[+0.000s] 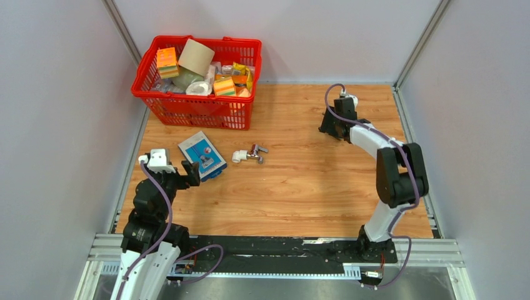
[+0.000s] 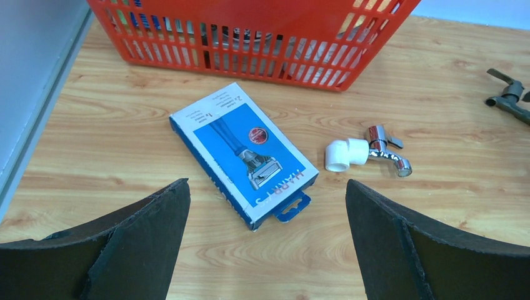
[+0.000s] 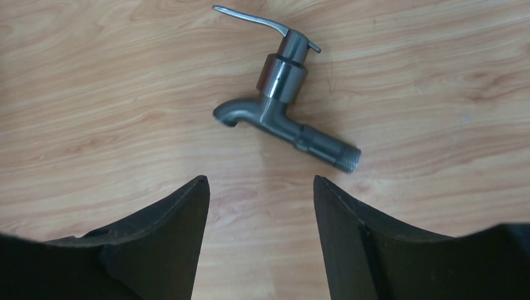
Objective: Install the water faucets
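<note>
1. The right gripper [image 3: 259,181] is released, jaws apart and gripping nothing. One dark grey tap [image 3: 284,94] lies on its side just beyond the tips.
2. The left gripper [image 2: 267,184] gapes wide, with one blue box [image 2: 244,153] just ahead.
3. One chrome tap [image 2: 387,150], with one white elbow [image 2: 340,154], lies near the box.
4. That makes two taps. The contents of the one red basket [image 1: 187,112] are hard to make out.

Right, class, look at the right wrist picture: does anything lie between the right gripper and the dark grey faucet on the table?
Nothing visible does. Only bare wooden table lies between the right gripper, its jaws apart and empty, and the dark grey faucet, which lies on its side just beyond it.
</note>
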`<move>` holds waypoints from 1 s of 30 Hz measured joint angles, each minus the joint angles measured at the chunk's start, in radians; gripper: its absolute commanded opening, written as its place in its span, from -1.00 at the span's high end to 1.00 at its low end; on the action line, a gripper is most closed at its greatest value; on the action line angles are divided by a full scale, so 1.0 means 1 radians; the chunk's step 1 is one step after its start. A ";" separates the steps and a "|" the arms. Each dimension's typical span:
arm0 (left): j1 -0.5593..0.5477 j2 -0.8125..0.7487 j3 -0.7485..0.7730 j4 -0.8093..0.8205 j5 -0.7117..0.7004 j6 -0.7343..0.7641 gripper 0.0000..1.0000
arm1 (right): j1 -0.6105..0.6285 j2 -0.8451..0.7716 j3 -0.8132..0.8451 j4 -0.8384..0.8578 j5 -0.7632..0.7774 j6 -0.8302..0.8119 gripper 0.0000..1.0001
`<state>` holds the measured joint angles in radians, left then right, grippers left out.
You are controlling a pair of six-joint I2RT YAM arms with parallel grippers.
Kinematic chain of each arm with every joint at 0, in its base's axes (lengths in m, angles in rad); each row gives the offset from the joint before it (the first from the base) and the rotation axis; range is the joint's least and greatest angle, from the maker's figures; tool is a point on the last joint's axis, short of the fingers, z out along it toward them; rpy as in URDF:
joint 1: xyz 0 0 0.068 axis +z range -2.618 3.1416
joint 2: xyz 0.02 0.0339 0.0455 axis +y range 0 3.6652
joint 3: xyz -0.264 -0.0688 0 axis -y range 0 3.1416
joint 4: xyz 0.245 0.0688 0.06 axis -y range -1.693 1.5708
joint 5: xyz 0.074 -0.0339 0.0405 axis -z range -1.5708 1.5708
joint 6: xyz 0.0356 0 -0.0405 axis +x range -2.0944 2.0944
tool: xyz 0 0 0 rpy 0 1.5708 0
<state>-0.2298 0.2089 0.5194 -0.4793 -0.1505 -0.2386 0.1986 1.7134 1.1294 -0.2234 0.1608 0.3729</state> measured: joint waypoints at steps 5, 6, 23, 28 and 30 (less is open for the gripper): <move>0.000 0.000 0.000 0.000 0.010 0.002 -1.00 | -0.020 0.186 0.114 -0.006 0.002 0.016 -0.31; 0.000 0.000 0.000 0.000 0.011 0.002 -1.00 | -0.024 0.206 0.140 -0.006 0.009 0.022 -0.31; 0.000 0.000 0.000 0.005 0.050 0.003 -1.00 | -0.058 0.394 0.323 0.003 0.029 0.066 0.52; 0.000 0.001 0.000 0.007 0.087 0.003 -1.00 | -0.059 0.390 0.321 0.006 0.005 0.046 0.94; 0.000 0.005 0.000 0.013 0.108 0.002 -0.99 | -0.055 0.373 0.298 0.011 -0.007 0.039 1.00</move>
<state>-0.2298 0.2138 0.5194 -0.4667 -0.0425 -0.2367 0.1432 2.0861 1.4273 -0.2123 0.1539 0.4114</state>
